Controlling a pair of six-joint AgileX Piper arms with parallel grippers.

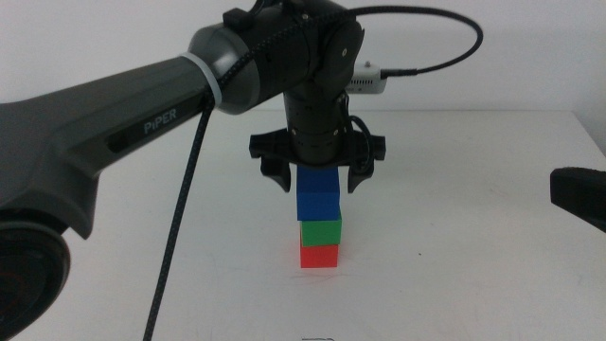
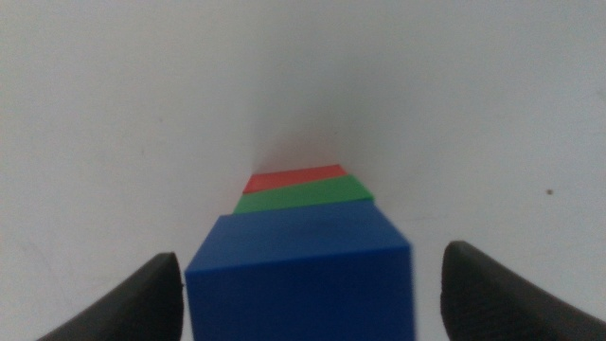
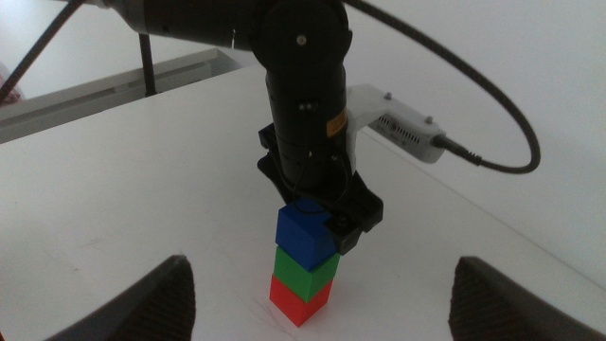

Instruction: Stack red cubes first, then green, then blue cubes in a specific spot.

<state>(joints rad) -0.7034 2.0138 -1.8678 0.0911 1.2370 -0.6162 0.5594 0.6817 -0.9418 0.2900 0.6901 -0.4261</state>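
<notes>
The three cubes stand in one stack on the white table: the red cube (image 1: 319,255) at the bottom, the green cube (image 1: 321,230) on it, the blue cube (image 1: 317,197) on top, sitting slightly askew. My left gripper (image 1: 317,185) hangs straight over the stack, open, one jaw on each side of the blue cube with a gap on both sides. The left wrist view shows blue (image 2: 298,275), green (image 2: 303,196) and red (image 2: 295,177) between the jaws. My right gripper (image 1: 579,194) waits open and empty at the right edge. Its view shows the stack (image 3: 305,268).
A white box (image 1: 369,83) with a black cable is mounted on my left arm's wrist above the stack, also in the right wrist view (image 3: 402,128). The left arm's cable (image 1: 180,218) hangs down at the left. The table's far edge runs behind the arm.
</notes>
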